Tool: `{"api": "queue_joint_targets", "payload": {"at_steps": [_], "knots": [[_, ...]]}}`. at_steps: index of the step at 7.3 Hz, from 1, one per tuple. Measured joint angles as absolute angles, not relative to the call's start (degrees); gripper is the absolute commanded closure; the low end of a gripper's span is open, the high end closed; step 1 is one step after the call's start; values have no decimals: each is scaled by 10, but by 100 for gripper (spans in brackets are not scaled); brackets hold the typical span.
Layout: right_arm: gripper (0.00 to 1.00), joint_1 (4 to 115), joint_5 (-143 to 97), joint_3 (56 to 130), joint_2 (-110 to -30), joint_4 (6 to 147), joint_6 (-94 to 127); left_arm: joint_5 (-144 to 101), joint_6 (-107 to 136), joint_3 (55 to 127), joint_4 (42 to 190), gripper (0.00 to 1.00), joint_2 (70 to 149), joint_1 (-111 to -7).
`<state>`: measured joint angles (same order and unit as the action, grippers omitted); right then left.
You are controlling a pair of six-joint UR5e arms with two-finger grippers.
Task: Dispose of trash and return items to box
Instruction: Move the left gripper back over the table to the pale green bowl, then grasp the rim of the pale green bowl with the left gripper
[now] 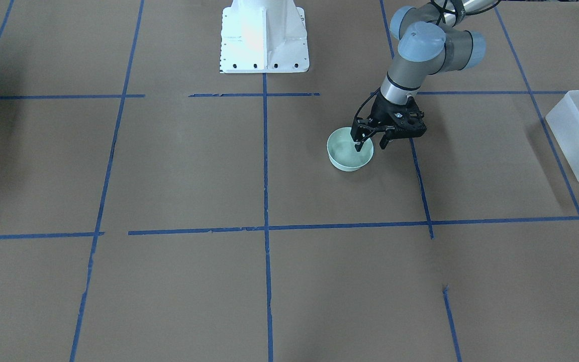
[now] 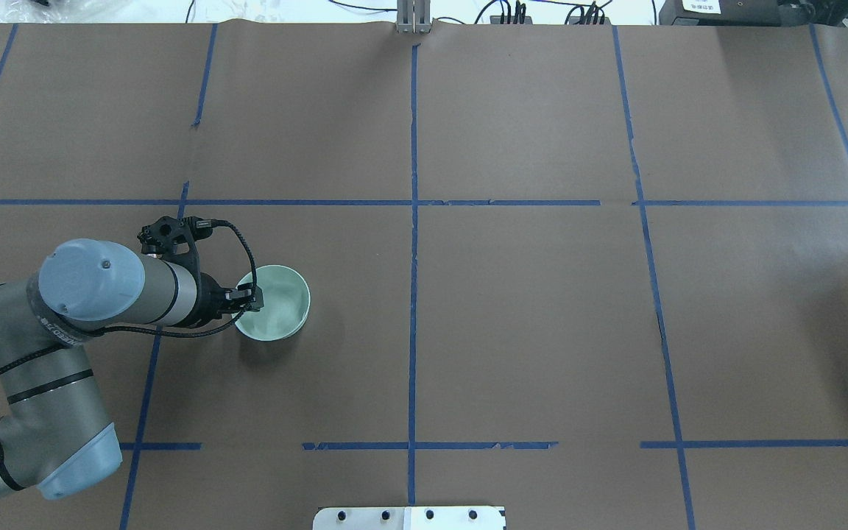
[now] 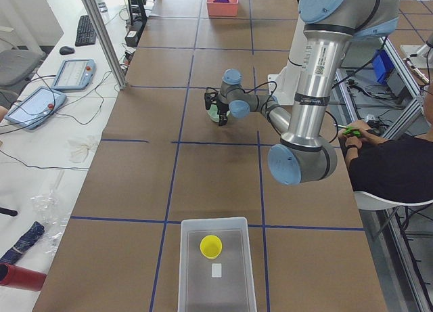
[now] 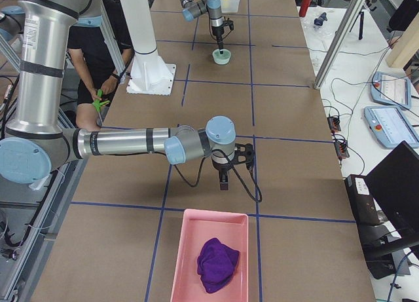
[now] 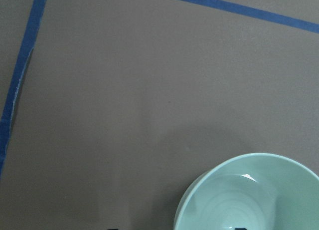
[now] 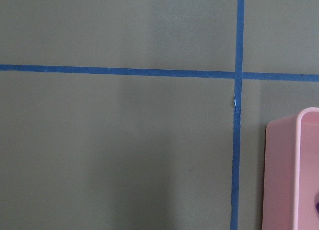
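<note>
The yellow cup [image 3: 210, 246] was seen lying inside the frosted white box [image 3: 233, 288] at the worktop's [image 1: 194, 166] end on the robot's left, so that item was judged returned. The mint bowl [image 1: 349, 158] stood upright, well apart from the box. The left claw [image 1: 371, 147] was held spread across its rim, one finger inside and one outside, so that the wall could be pinched. The right claw [image 4: 224, 181] was hung near a pink bin [image 4: 216, 225]; it was open.
</note>
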<state>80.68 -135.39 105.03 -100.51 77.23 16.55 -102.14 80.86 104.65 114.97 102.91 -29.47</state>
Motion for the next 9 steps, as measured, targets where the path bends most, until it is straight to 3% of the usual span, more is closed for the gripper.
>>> {"api": "queue_joint_targets", "payload": {"at_steps": [3, 5, 9], "knots": [[0, 802, -1351, 1054, -998, 778, 159, -1025, 809, 1050, 1149, 100, 1030, -295], [0, 795, -1351, 1052, -993, 779, 151, -1040, 807, 1089, 1130, 100, 1025, -308], [0, 815, -1354, 1039, -993, 796, 99, -1122, 725, 1129, 1077, 100, 1014, -437]]}}
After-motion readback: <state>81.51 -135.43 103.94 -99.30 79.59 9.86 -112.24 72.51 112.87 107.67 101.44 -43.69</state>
